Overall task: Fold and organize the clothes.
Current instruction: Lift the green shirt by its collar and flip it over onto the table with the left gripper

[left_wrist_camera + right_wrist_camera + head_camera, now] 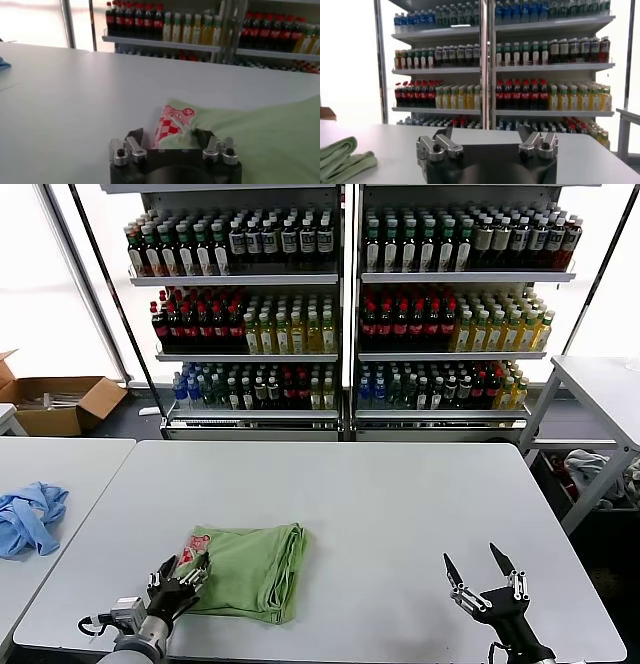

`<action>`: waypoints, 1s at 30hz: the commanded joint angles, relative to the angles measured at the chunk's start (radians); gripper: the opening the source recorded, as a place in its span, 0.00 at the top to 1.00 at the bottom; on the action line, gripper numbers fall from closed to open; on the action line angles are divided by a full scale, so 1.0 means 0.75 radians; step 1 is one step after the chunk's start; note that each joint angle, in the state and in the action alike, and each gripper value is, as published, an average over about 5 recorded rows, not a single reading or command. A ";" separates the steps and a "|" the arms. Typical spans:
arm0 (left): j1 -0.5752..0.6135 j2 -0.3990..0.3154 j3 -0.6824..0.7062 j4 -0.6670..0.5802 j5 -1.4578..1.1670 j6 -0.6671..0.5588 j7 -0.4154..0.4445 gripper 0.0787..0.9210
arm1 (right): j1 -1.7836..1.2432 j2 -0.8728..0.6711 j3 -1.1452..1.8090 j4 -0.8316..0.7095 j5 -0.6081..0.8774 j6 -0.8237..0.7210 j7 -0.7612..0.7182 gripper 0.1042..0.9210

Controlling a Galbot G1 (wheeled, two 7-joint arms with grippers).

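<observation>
A cardboard box (55, 399) sits open on the floor beyond the side table (70, 464), flaps splayed; something pale lies inside, too far off to make out. Behind the main table (400, 504) two glass-fronted coolers (345, 314) hold rows of bottles (250, 329) on each shelf — dark, red, yellow, green and blue ones, packed upright.

The shirt (245, 569) is soft light green cloth, folded into a rough rectangle with stacked, rounded folds along its right edge. It lies flat on the smooth white tabletop near the front left, its long axis running roughly front to back, and the red-and-white checked print (192, 549) shows at the far left corner. A crumpled light blue garment (30, 519) rests on the side table, well apart.

The left gripper (183, 574) is at the shirt's left edge, its dark fingers (134, 137) either side of the cloth by the print; whether they pinch it or merely straddle it I cannot tell. The right gripper (482, 569) hovers over bare table at front right, jaws spread and holding nothing.
</observation>
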 commanded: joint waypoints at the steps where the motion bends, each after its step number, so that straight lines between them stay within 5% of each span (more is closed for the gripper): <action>1: 0.018 -0.006 0.027 0.011 -0.005 -0.028 0.046 0.34 | 0.004 0.001 0.000 0.001 -0.001 -0.001 0.001 0.12; 17: 0.046 0.037 0.012 -0.146 0.039 -0.111 -0.023 0.88 | 0.027 0.010 -0.014 -0.004 -0.003 -0.004 0.004 0.12; 30: 0.108 0.209 -0.488 -0.191 0.025 -0.094 -0.069 0.91 | 0.116 -0.001 -0.074 -0.017 0.000 -0.015 0.010 0.12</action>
